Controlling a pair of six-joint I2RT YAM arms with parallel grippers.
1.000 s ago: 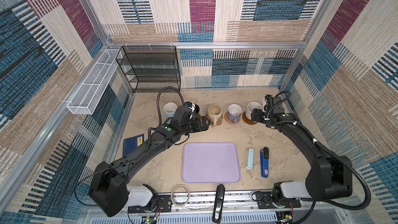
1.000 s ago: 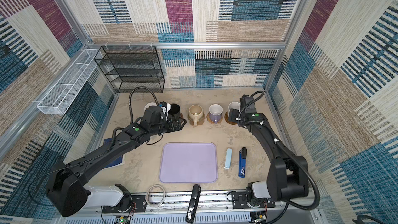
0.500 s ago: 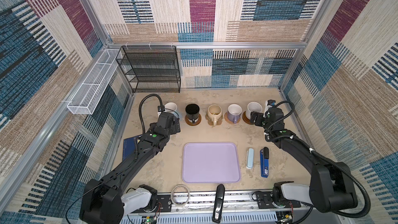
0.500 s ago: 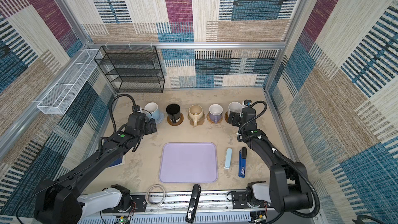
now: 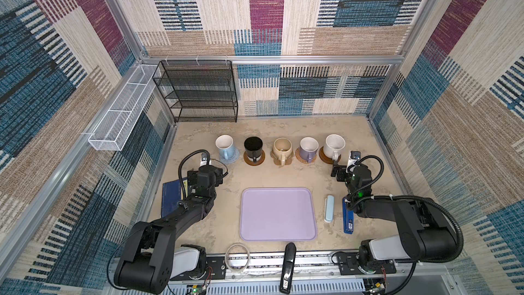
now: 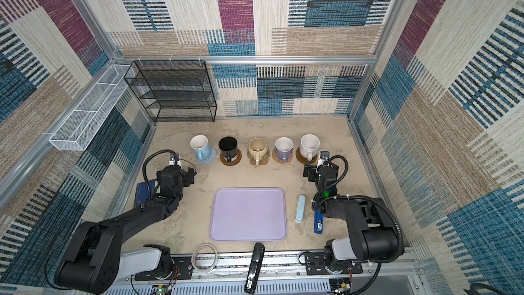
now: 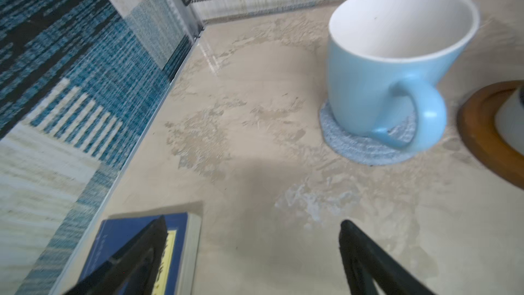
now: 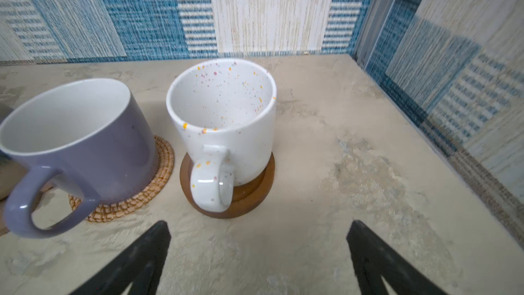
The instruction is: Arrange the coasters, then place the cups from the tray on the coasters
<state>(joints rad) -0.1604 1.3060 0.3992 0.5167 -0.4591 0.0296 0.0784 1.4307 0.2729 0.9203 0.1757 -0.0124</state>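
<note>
Across the far side of the table [image 5: 283,175], every cup stands on a coaster, and both arms' pincers gape with nothing in them.

From left to right in both top views:
- the light blue mug [image 5: 224,145] stands on the blue-grey woven coaster [image 5: 234,158]
- the black mug [image 5: 253,148] on a brown wooden disc [image 5: 261,160]
- the squat beige mug [image 5: 282,148] on the tan paw coaster [image 5: 290,160]
- the lavender mug [image 5: 308,148] on the rattan coaster [image 5: 298,156]
- the speckled white mug [image 5: 334,145] on the second wooden disc [image 5: 324,156]

All are upright, handles toward the arms. The lavender tray [image 5: 278,214] lies flat nearer the arms, well apart from the row. The left pincer [image 7: 253,221], jaws spread, hovers near the light blue mug, with a dark blue book [image 5: 171,198] close by. The right pincer [image 8: 258,222], jaws likewise spread, hangs just before the speckled white mug, touching nothing.
</note>
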